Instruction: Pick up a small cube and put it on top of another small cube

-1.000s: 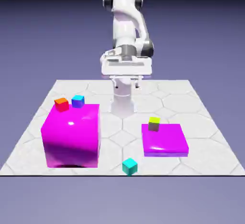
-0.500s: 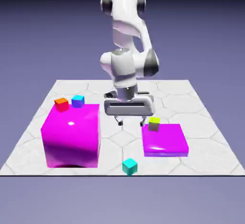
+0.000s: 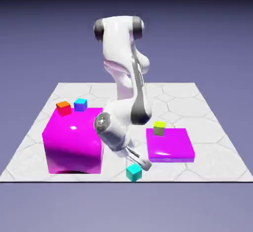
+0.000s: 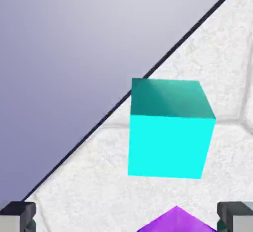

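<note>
Pincer (image 4: pixel 126 218): jaws apart, above teal cube (image 4: pixel 168 127) at lower centre; we judged centring over it before closing advisable.

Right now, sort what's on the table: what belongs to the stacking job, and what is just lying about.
Job:
teal cube
yellow-green cube
pincer, open

Lying about:
red-orange cube
blue cube
tall magenta block

The flat magenta block only bears the yellow-green cube.

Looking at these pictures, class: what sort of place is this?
Most likely a rendered simulation test scene, not a real room: a white robot arm on a hexagon-patterned table, glossy magenta blocks, and a featureless blue-violet backdrop.
</note>
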